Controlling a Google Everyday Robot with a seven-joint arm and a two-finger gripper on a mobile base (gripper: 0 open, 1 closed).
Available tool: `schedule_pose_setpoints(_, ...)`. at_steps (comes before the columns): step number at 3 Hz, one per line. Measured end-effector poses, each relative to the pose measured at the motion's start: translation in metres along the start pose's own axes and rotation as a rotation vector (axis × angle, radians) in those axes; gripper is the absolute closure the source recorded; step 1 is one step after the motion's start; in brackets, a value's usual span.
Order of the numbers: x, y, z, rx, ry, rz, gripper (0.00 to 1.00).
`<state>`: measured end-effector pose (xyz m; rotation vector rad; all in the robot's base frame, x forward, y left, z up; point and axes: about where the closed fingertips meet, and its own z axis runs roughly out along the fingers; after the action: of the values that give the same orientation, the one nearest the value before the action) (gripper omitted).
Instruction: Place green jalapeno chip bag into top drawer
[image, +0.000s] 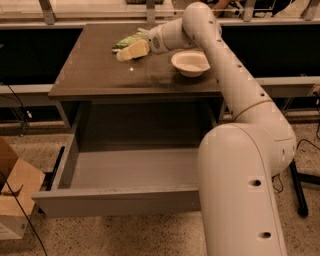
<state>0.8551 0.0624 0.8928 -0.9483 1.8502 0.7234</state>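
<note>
Table (95, 75): bowl (190, 62), bag (128, 40), tool (131, 51) at bag

Left of bowl (190, 63), claw (131, 50) at bag (127, 40)
</note>
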Motion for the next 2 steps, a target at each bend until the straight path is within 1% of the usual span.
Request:
schedule_pose_setpoints(1,0.0,-0.016,0.027,0.08,-0.04,0.032,0.0)
schedule_pose_setpoints(2,-0.005,-0.03,0.039,0.135,-0.075,0.044,0.0)
